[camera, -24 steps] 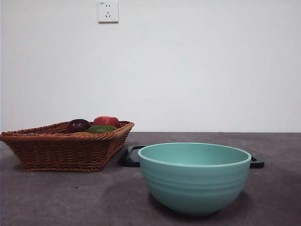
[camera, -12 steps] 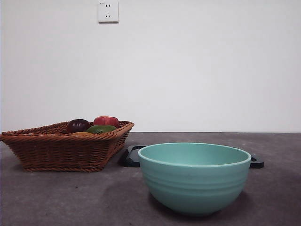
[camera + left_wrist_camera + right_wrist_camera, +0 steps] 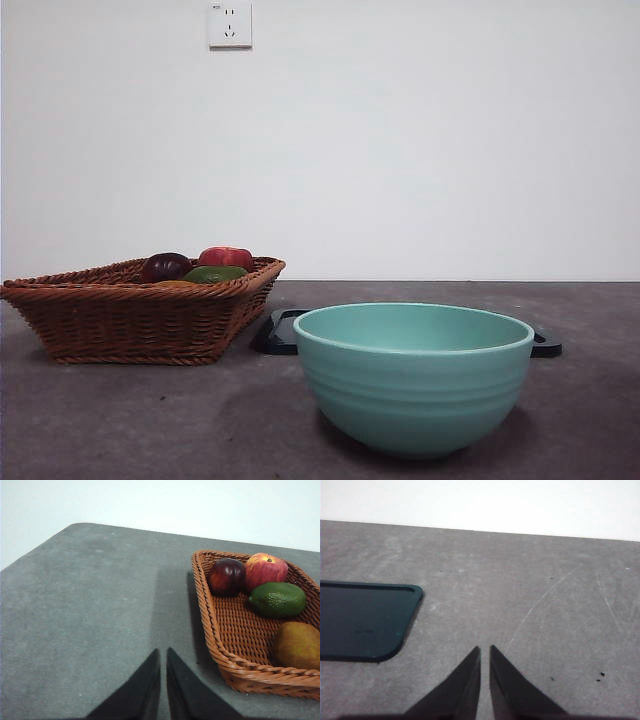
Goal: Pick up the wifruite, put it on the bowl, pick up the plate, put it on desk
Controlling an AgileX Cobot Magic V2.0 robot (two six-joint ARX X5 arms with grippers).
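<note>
The mint-green bowl [image 3: 414,375] stands nearest on the desk [image 3: 150,420], a black tray [image 3: 278,332] flat behind it. Farther left, the wicker basket [image 3: 130,315] holds the wifruite [image 3: 297,645], apparently the yellowish fruit at its near corner. Left gripper [image 3: 163,656] and right gripper [image 3: 485,654] hang over bare desk, jaws nearly together, empty.

The desk [image 3: 120,420] carries a wicker basket [image 3: 130,320], a dark tray [image 3: 280,335] and the bowl [image 3: 413,385].
</note>
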